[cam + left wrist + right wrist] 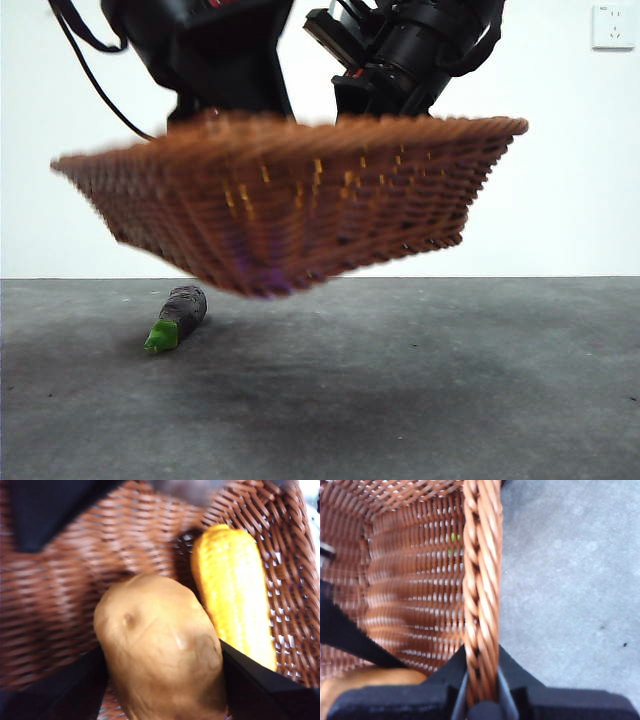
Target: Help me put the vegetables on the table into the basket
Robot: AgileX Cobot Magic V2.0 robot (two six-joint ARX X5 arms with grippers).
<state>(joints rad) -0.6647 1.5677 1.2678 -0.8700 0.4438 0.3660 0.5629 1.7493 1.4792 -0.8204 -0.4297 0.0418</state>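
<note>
- Basket [300,200]: lifted clear of table [450,400], tilted; light, stiff wicker, best held by braided rim, where right gripper [481,700] is clamped.
- Potato [160,655]: inside basket, pinched by left gripper [162,680]; smooth, firm.
- Corn [232,590]: inside, beside potato.
- Eggplant [178,317]: on table, left; small, slippery, grasp mid-body.

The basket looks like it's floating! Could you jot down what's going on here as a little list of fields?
basket: lifted off the table, tilted
right gripper: clamped on the basket's braided rim
left gripper: inside the basket, jaws either side of the potato
corn: lying in the basket beside the potato
eggplant: on the table under the basket's lower edge, not yet in
</note>
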